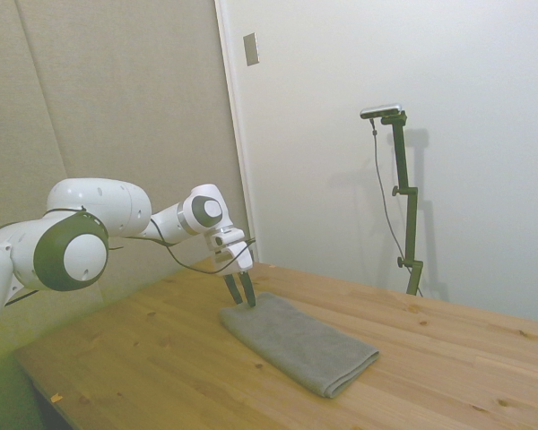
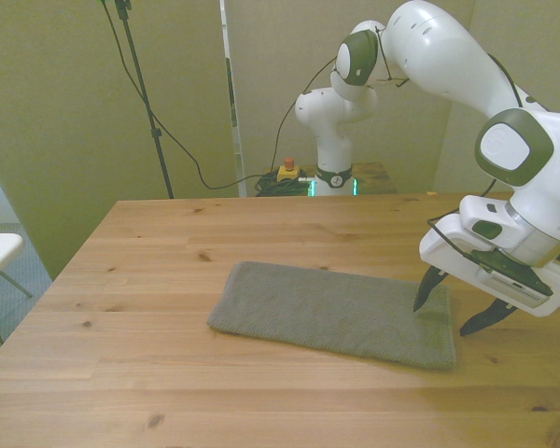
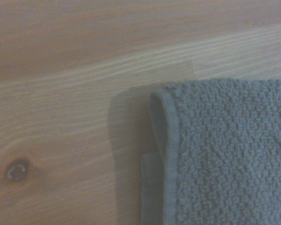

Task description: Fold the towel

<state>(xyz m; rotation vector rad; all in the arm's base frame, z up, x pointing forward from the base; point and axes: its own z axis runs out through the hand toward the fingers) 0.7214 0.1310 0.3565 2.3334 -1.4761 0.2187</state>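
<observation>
While the towel [image 2: 331,314] lies flat, the tool [image 2: 455,315] gapes

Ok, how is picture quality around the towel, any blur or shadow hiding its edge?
Wrist view: slightly soft, but the towel hem reads, with a faint shadow on the table. Side view: pale and washed out. Front view: sharp, evenly lit; gripper open at the towel's end.

The towel [image 1: 300,343] is plain gray with a nubby looped texture; the worktop [image 1: 143,358] is pale grained wood with dark knots.
</observation>
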